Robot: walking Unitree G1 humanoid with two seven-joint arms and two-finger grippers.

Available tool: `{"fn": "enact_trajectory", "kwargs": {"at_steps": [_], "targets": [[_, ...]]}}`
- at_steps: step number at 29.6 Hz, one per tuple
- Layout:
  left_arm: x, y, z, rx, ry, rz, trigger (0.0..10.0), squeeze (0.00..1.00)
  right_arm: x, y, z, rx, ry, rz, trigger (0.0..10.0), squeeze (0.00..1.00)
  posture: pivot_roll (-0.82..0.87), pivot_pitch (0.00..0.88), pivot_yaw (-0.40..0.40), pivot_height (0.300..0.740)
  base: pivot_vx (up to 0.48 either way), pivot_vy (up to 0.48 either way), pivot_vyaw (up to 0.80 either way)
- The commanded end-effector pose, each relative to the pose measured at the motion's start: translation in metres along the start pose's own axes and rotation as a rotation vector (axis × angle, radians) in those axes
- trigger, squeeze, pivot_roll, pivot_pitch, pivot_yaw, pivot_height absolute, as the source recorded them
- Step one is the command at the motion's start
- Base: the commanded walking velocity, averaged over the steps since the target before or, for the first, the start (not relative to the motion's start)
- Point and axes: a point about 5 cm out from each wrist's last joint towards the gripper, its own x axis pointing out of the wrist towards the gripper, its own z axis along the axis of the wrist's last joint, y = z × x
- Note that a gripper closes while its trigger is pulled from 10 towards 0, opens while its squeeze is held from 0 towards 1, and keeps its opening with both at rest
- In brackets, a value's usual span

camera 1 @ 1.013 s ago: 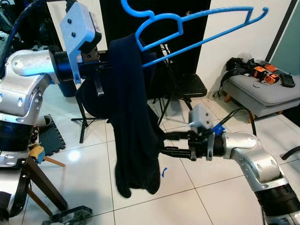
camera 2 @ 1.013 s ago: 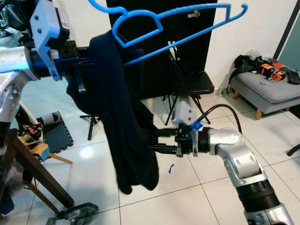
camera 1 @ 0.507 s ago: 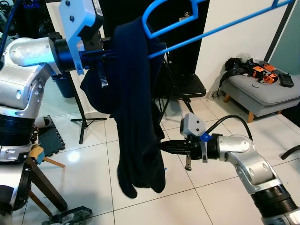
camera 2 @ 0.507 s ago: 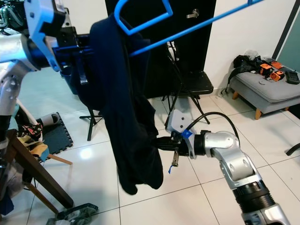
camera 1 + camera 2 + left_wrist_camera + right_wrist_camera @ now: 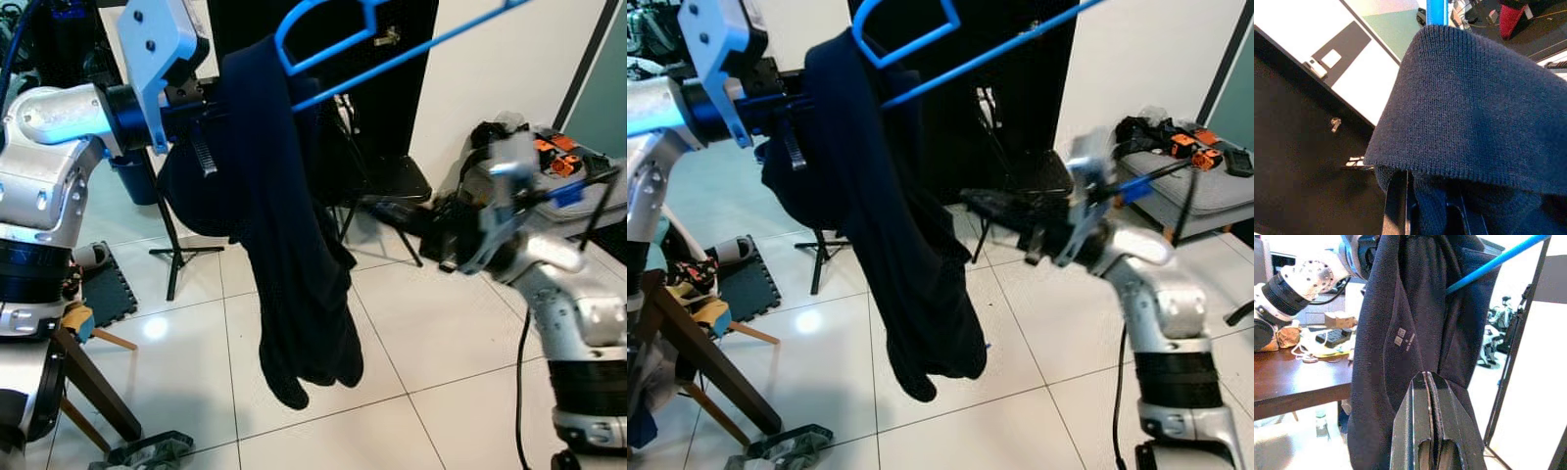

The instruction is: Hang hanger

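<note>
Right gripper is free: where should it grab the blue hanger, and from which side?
Judging by pose, take the bare straight bar of the blue hanger, right of the dark garment that covers its left end by the left gripper. Come from below on the robot's right, fingers across the bar: it slopes upward there and is uncovered. The right gripper is shut and must open first.

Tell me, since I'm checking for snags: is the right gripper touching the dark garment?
Apart. The right wrist view shows the right gripper shut on nothing, its tips short of the dark garment; the left eye view shows floor between them.
</note>
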Motion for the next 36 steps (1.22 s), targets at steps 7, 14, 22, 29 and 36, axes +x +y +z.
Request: {"fn": "enact_trajectory", "kwargs": {"at_steps": [7,14,22,29,36], "targets": [[-0.003,0.011,0.013,0.024,-0.053,0.052,10.0,0.0,0.001,0.017,-0.013,0.021,0.126,0.121,10.0,1.0,-0.09,0.0,0.041,0.74,0.0,0.0,0.0],[0.001,0.008,0.019,0.029,-0.083,0.024,10.0,0.0,0.017,0.032,-0.016,0.071,0.07,0.203,10.0,1.0,-0.08,0.0,0.042,0.74,0.0,0.0,0.0],[0.002,0.008,0.022,0.034,-0.095,0.019,10.0,0.0,0.035,0.037,-0.028,0.018,0.109,0.228,10.0,1.0,-0.08,0.0,0.045,0.74,0.0,0.0,0.0],[0.004,0.008,0.028,0.037,-0.12,0.013,10.0,0.0,0.041,0.038,-0.051,-0.043,0.277,0.206,10.0,0.0,-0.08,0.0,0.044,0.74,0.0,0.0,0.0],[0.004,0.009,0.035,0.05,-0.136,0.008,10.0,0.0,0.032,0.039,-0.07,-0.074,0.439,0.207,10.0,0.0,-0.08,0.0,0.037,0.74,0.0,0.0,0.0]]}}
